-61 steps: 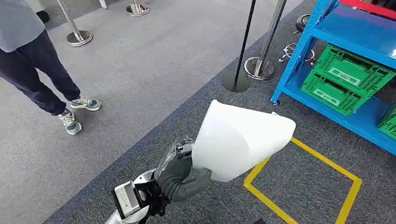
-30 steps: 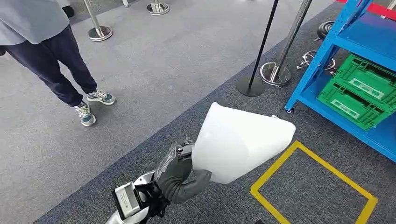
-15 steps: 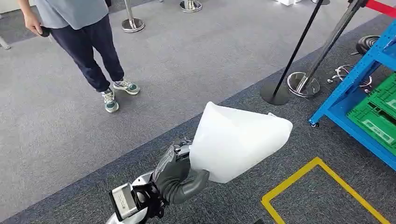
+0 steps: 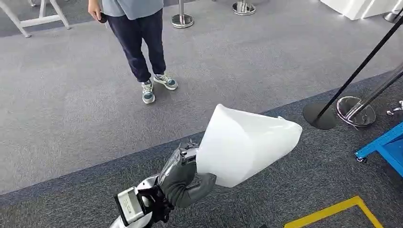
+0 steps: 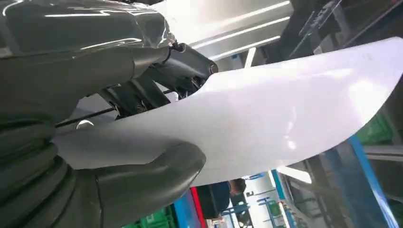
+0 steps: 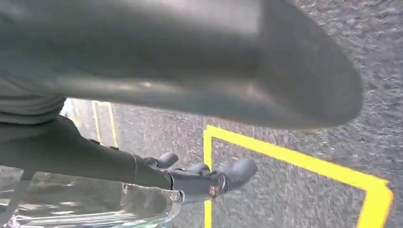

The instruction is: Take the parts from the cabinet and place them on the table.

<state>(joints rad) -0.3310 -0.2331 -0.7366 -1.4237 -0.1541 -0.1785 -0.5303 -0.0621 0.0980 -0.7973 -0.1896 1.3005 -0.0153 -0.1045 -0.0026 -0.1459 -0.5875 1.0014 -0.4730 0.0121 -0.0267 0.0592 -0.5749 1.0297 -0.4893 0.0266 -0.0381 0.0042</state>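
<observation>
Floor (image 4: 71, 118): grey carpet w/ a darker strip, taking up most of the head view; a yellow tape outline (image 4: 332, 211) sits at its near edge. A person (image 4: 135, 33) stands well apart on the lighter carpet, stanchion bases (image 4: 354, 111) to the right and a blue cabinet corner (image 4: 385, 147) at the frame's right edge. The white part (image 4: 244, 142), a big curved shell, is held up above the floor, clear of everything. Left hand (image 4: 183, 180) grasps it at the broad end, thumb (image 5: 142, 183) pressed on its underside. Right hand (image 6: 204, 180) hangs over the tape outline, apparently w/ nothing in it; fingers look loosely apart, though blur makes that uncertain. Step in hand: carry phase, part already off the cabinet. Next calls for finding the table and keeping the grip firm till set-down.
</observation>
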